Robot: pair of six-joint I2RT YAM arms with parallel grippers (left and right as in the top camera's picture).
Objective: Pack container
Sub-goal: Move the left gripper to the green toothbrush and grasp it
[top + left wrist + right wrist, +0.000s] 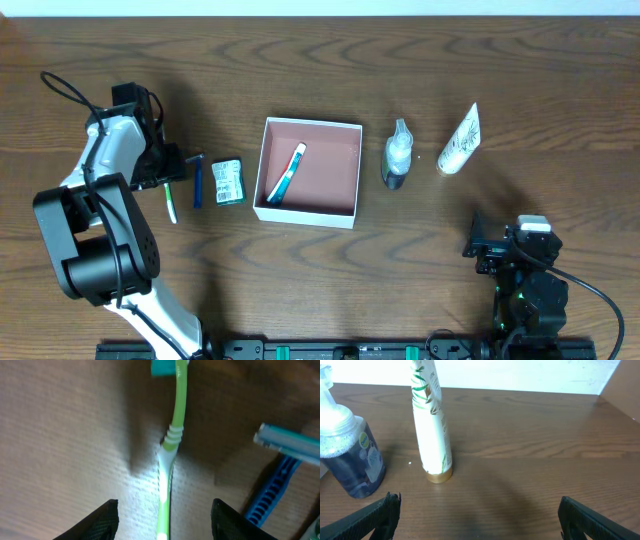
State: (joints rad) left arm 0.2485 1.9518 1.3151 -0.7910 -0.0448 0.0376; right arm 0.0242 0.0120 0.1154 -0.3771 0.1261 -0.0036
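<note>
The container [352, 130], a square white-walled box with a reddish-brown inside, sits mid-table and holds a toothpaste tube [288, 172]. My left gripper [168, 178] is open and low over a green and white toothbrush [170, 203], whose handle [169, 455] lies between the fingertips [164, 520]. A blue razor [197, 182] lies just right of it and also shows in the left wrist view [280, 475]. My right gripper [480, 245] is open and empty at the front right; its wrist view [479, 517] faces the pump bottle and the white tube.
A small green box [228, 182] lies between the razor and the container. A blue pump bottle [397, 155] and a white tube with a gold cap [460, 140] lie right of the container; both show in the right wrist view, the bottle [347, 450] and the tube [431, 425].
</note>
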